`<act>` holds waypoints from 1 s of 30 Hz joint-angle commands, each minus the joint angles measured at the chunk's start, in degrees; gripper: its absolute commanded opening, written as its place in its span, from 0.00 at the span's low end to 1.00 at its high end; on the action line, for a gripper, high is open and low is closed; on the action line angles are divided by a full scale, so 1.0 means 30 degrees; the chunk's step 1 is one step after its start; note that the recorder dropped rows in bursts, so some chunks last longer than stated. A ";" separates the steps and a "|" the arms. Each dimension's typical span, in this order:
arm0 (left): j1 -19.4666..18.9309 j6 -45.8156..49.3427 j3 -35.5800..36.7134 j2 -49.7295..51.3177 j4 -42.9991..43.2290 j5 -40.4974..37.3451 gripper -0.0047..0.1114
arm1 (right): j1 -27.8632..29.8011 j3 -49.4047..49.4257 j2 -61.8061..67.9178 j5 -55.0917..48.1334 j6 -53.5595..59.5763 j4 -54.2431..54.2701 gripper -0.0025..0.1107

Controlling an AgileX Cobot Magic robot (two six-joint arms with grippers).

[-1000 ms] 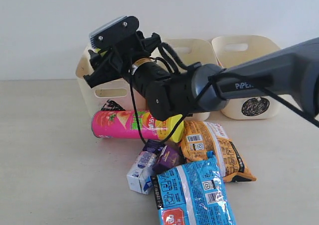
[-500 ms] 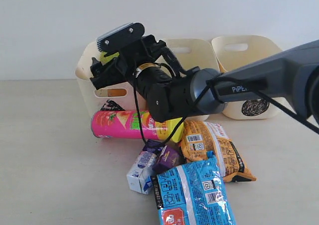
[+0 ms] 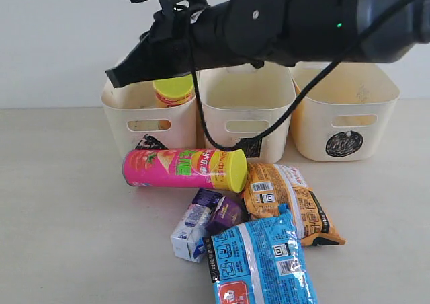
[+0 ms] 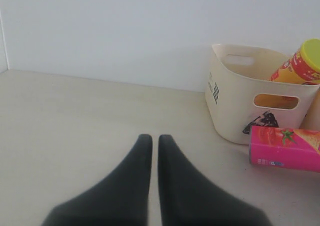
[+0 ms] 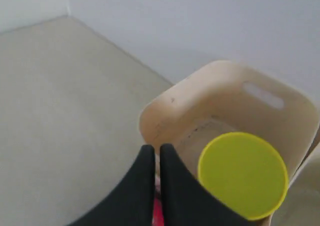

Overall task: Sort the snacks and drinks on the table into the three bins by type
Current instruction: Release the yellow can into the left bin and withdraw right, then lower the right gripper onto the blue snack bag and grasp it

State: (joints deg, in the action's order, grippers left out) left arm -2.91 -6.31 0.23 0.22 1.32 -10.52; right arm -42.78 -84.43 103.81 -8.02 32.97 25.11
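The yellow-red chip can (image 3: 172,91) stands in the left bin (image 3: 134,112), which bears the triangle mark; its yellow lid (image 5: 243,175) faces up. My right gripper (image 3: 115,79) hangs shut and empty above that bin's front left corner (image 5: 156,148). The pink-green can (image 3: 181,169) lies on its side on the table (image 3: 60,210). In front of it lie the white and blue carton (image 3: 189,232), the purple carton (image 3: 226,213), the orange bag (image 3: 289,200) and the blue bag (image 3: 259,260). My left gripper (image 4: 151,138) is shut and empty well above bare table.
The middle bin (image 3: 245,105) with a square mark and the right bin (image 3: 346,109) with a circle mark stand in a row against the white wall. The right arm and its cable span the top of the exterior view above all three bins.
The right gripper has let go of the yellow-red can, which now stands in the left bin. It has risen and its jaws have gone from open to shut.
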 commanded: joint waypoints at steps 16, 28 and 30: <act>0.0019 -0.0166 -0.0076 -0.0072 -0.0062 0.0123 0.07 | 0.3149 0.0148 -0.2705 -2.0648 -0.0616 -0.1389 0.02; 0.0019 -0.0166 -0.0076 -0.0072 -0.0062 0.0123 0.07 | 0.9839 0.8017 -0.4824 -1.8594 0.3531 0.4986 0.02; 0.0019 -0.0166 -0.0076 -0.0072 -0.0062 0.0123 0.07 | 1.0645 0.9716 -0.4824 -1.7617 0.5089 0.6568 0.02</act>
State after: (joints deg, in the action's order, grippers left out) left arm -2.91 -6.31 0.23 0.22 1.32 -10.52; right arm -13.74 -60.76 90.00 -64.49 42.26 38.41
